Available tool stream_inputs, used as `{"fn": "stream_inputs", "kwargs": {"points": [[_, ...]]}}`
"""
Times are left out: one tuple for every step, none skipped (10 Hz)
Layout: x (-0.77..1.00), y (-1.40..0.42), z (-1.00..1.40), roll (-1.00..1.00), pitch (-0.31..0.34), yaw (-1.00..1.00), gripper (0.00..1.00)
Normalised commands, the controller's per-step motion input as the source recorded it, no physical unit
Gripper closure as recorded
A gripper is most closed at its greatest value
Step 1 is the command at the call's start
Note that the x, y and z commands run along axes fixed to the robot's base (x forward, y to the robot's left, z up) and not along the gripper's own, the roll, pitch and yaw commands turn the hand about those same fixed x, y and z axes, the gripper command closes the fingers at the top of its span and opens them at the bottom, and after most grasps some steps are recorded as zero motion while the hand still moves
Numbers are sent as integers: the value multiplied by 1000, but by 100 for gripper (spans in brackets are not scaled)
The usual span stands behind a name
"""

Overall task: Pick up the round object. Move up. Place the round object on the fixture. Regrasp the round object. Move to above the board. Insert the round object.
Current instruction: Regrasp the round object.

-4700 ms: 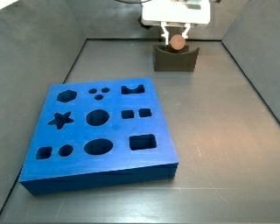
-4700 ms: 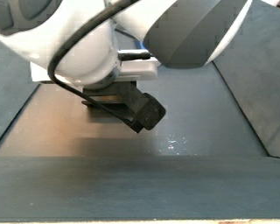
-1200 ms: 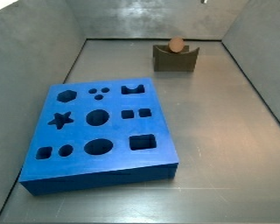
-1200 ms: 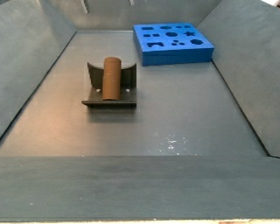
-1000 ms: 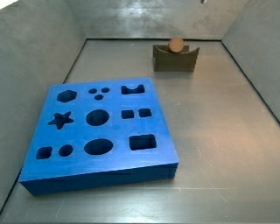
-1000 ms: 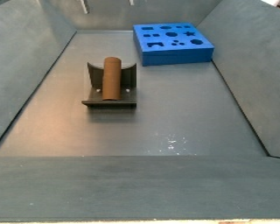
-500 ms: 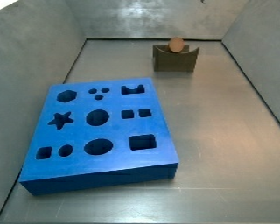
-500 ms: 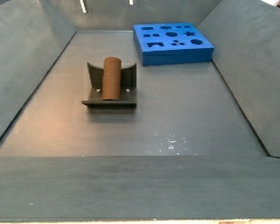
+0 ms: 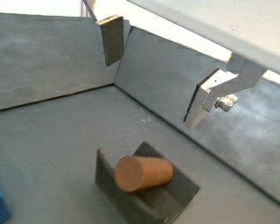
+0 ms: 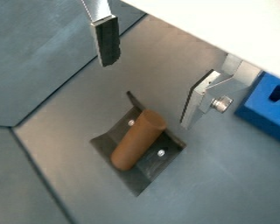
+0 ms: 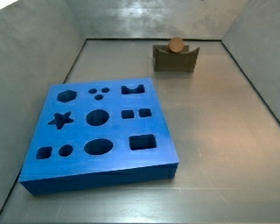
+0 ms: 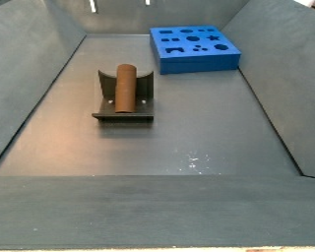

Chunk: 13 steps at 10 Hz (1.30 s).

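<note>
1. Board first, at the left of a side view: the large flat blue rectangular board [image 11: 99, 135] with star, hexagon, circle, square and oval cut-outs lies flat on the grey floor [image 11: 219, 131], well apart from everything else.
2. Farther right and back in that view, the small dark olive-grey fixture [image 11: 175, 58] stands near the rear wall, with the short brown-orange cylindrical round object [image 11: 174, 43] resting in its notch.
3. Nothing stands between board and fixture; grey walls [image 12: 35, 89] slope up around the floor.
4. Another side view shows the peg's full length lying along the notch [image 12: 122, 86]; there the board sits at the back [image 12: 196, 48].
5. Only the wrist views show the end effector [image 10: 154, 73] up close: its fingers [image 10: 106, 41] are spread wide and hold nothing, above the fixture and clear of the round object.
</note>
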Motion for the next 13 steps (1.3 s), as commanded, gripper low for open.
{"fn": "stream_inputs", "kwargs": {"points": [[18, -27, -1, 1000, -15, 19, 0], [26, -28, -3, 1000, -2, 21, 0], [32, -27, -6, 1000, 7, 23, 0], [33, -30, -8, 1000, 17, 24, 0], [39, -31, -6, 1000, 25, 27, 0], [44, -33, -14, 1000, 43, 32, 0], [50, -34, -17, 1000, 57, 38, 0], [58, -34, -16, 1000, 81, 47, 0], [66, -37, -11, 1000, 102, 59, 0], [69, -37, -11, 1000, 122, 67, 0], [79, -41, -15, 1000, 165, 93, 0], [88, -41, -16, 1000, 200, 115, 0], [101, -48, -21, 1000, 263, 171, 0]]}}
